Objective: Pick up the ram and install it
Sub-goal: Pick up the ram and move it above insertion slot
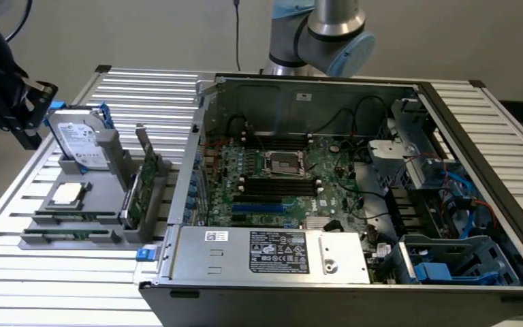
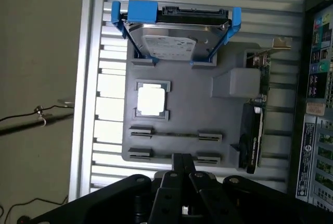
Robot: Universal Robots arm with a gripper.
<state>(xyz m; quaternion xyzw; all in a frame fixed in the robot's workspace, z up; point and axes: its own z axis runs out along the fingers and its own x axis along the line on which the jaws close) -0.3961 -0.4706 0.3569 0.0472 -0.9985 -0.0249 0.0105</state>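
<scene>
1. The fingers [image 2: 178, 164] are pressed together with nothing between them, above the near end of a grey holder [image 2: 192, 99] on the slatted tabletop [image 1: 25, 286].
2. The ram [image 2: 174, 134] stands on edge in a slot at that end of the holder, apart from the fingers.
3. Beyond it sits a square processor [image 2: 151, 100], then a hard drive [image 2: 177, 44] with blue rails.
4. Beside the holder stands the open computer case [image 1: 280, 102], with the arm's joint [image 1: 334, 34] behind it.

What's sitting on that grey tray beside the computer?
On the grey tray: a hard drive with blue rails, a processor chip, two ram sticks and an upright expansion card. The tray under the drive is hidden.
</scene>
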